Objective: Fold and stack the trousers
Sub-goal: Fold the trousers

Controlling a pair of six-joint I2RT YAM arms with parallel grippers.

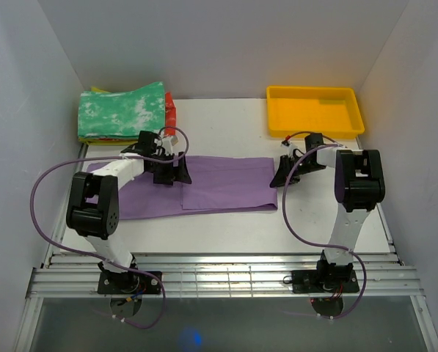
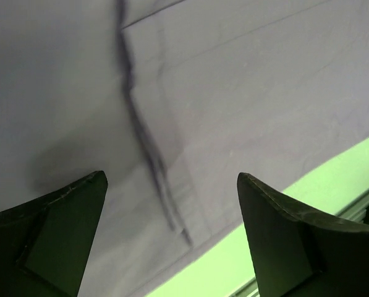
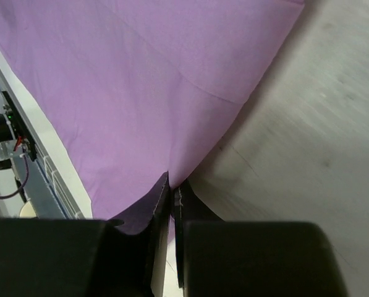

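Both over trousers (image 1: 226, 183): left gripper (image 2: 172, 179) agape, right gripper (image 3: 172, 185) pinching edge (right end).

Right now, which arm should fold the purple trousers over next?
Probably the right arm: its jaws are shut on the trousers at their end. The left arm has open jaws, holding nothing.

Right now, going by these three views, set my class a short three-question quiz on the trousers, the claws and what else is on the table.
1. True or false: the left claw is shut on the trousers.
2. What does the right claw pinch? A nothing; B the trousers' edge; C a sock.
3. Fill in: the tray at the far right is ___ in colour.
Key: 1 false; 2 B; 3 yellow.
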